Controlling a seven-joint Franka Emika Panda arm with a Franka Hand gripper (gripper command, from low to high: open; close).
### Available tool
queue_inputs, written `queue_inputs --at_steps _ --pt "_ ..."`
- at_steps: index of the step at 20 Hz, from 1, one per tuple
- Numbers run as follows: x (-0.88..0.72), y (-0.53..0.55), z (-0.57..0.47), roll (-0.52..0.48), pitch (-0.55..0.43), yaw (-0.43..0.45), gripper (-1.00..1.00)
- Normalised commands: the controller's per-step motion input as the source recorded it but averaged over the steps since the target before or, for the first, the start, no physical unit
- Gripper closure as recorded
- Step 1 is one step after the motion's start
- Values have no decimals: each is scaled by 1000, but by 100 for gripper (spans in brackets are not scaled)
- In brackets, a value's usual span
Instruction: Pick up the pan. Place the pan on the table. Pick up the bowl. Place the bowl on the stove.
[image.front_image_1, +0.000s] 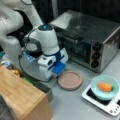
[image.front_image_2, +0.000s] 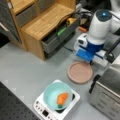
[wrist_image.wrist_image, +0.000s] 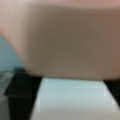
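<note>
pan (image.front_image_1: 70, 80): round, shallow, pinkish-brown, flat on the table (image.front_image_1: 72, 105) beside the stove (image.front_image_2: 57, 106); rim between the gripper (image.front_image_1: 58, 72) fingers, grip state unclear. teal bowl (image.front_image_2: 58, 95) on stove holds an orange piece (image.front_image_1: 104, 86).

A robotics laboratory arranged as a mock kitchen. In one front view a white Franka arm (image.front_image_1: 15, 22) stands on a plain grey table (image.front_image_1: 72, 105) among household props: a steel toaster oven (image.front_image_1: 92, 37) at 1 o'clock, a small white stove (image.front_image_1: 105, 101) at 4 o'clock, and a wooden block (image.front_image_1: 20, 97) at 8 o'clock. In a front view, a black perforated board (image.front_image_2: 12, 105) at 7 o'clock and a wooden shelf unit (image.front_image_2: 37, 20) at 11 o'clock confirm the staged setting.
</note>
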Motion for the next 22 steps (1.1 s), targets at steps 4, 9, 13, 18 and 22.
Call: queue_inputs --at_steps 4,9,13,18,22 --pt "-12 66 -95 -41 -65 80 100" --pt "9 21 -27 -24 -43 86 100" --pt "51 -37 48 4 -36 87 100" --pt "99 -95 175 31 -15 92 100" --pt "137 -124 296 55 21 77 100"
